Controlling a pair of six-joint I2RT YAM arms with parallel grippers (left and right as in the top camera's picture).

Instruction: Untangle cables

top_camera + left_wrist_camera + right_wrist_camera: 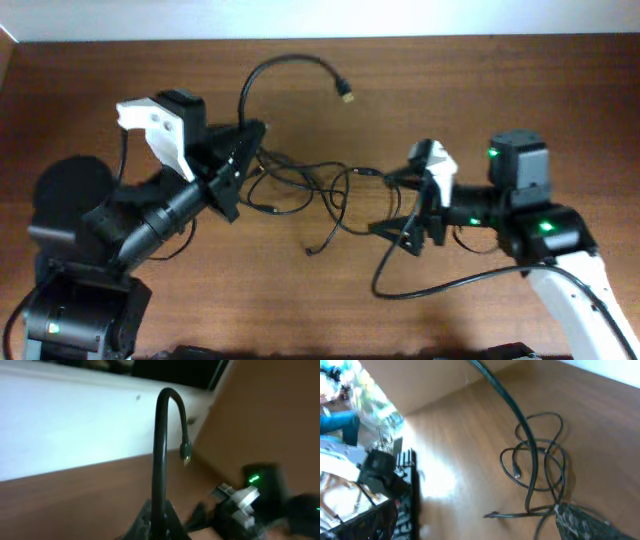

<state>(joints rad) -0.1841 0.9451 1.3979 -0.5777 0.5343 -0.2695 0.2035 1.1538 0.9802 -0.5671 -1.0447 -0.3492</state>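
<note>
The left claw [255, 135] is pinching shut on one black cord [285, 62], which is arching up and over from its jaws and ending in a small plug [346, 96] that is hanging in the air above the tabletop [520, 90]; the left wrist view is showing the cord rising straight out of the closed jaws. The rest of the cables [300, 185] are lying as a loose knot of overlapping loops on the wood between the two arms, starting just beside the left claw and reaching across to the right claw [392, 205]. That claw is standing wide open and gripping nothing, though its own wrist view is showing a strand running through the gap between its fingers. The main risk, as I am judging it, is lifting or pulling the held cord while nothing is pinning the knot down, so the whole bundle drags along or the loops cinch tighter. The open claw could also close on several crossing strands at once, and the dangling plug could be catching in a loop
</note>
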